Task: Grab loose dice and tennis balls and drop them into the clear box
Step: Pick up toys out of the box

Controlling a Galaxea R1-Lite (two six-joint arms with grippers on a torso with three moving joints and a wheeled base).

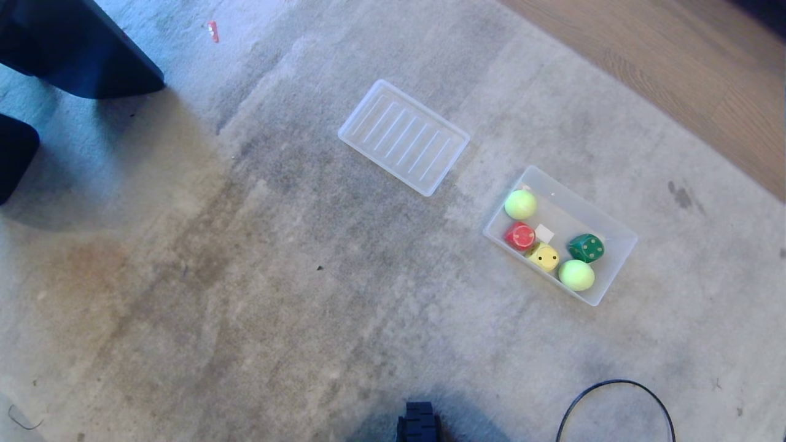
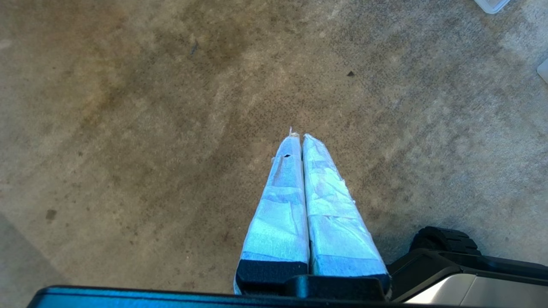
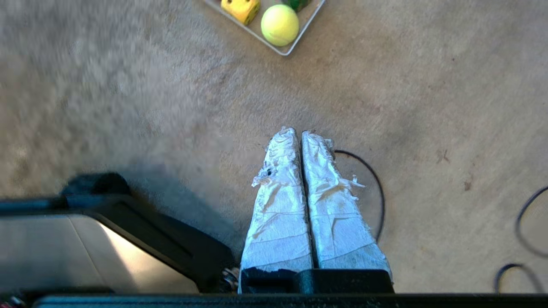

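The clear box (image 1: 614, 228) sits on the carpet to the right in the head view. Inside it lie two tennis balls (image 1: 521, 204) (image 1: 576, 275), a red die (image 1: 520, 236), a yellow die (image 1: 544, 257) and a dark green die (image 1: 587, 247). Neither arm shows in the head view. My right gripper (image 3: 298, 133) is shut and empty over bare carpet, well short of the box's corner (image 3: 286, 52), where one tennis ball (image 3: 280, 25) and the yellow die (image 3: 240, 8) show. The left gripper (image 2: 299, 137) is shut on nothing above the carpet.
A flat ribbed translucent tray (image 1: 403, 136) lies on the carpet left of the box. A black cable loop (image 1: 614, 405) curls near the robot's base (image 1: 419, 422). Dark furniture (image 1: 80, 49) stands at the far left; wood floor (image 1: 694, 67) borders the carpet far right.
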